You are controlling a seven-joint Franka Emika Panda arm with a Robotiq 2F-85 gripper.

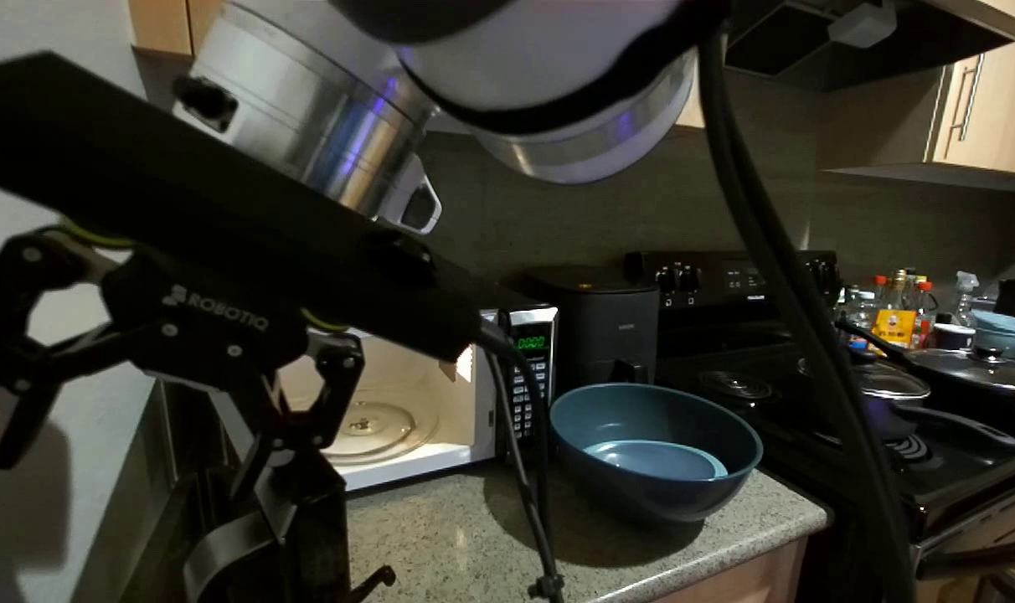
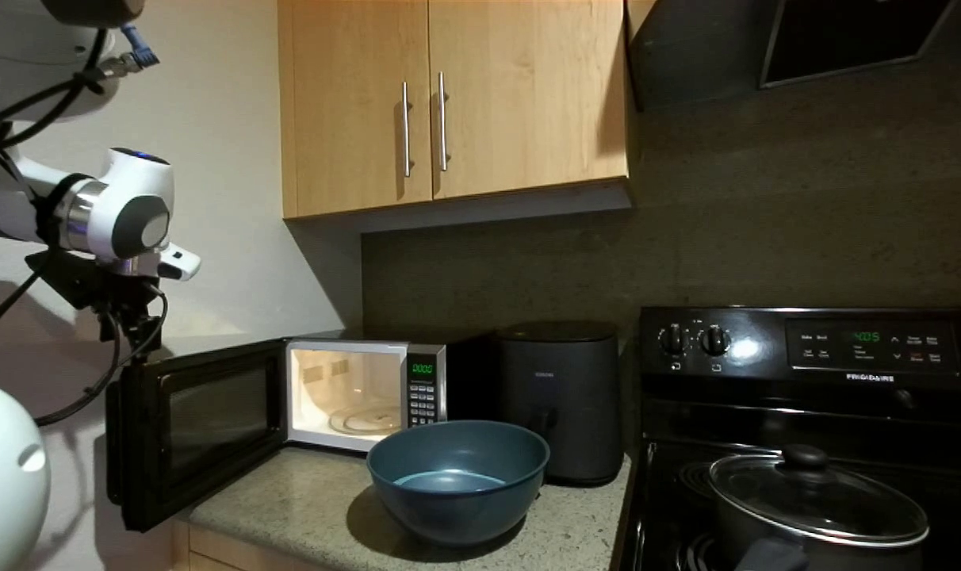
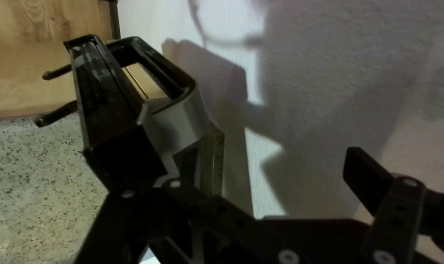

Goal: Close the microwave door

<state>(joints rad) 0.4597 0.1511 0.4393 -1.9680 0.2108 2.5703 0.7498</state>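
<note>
The microwave (image 1: 466, 448) stands on the counter with its lit white interior and glass turntable showing; it also shows in an exterior view (image 2: 423, 385). The dark-framed microwave door (image 2: 151, 444) is wide open, swung out toward the wall. In the wrist view the door (image 3: 108, 106) stands at left, its loop handle (image 3: 181, 124) facing the wall and its latch hooks facing the counter. My gripper (image 1: 131, 461) is open and empty above the door's free end. In the wrist view (image 3: 260, 172) one finger overlaps the door and the other is over the wall side. Contact cannot be told.
A wall (image 2: 211, 238) is close beside the gripper and door. A large blue bowl (image 2: 457, 507) with a smaller dish inside stands on the counter (image 1: 440, 536) before the microwave. A black air fryer (image 2: 560, 396) and a stove with pots (image 2: 821, 507) are further right.
</note>
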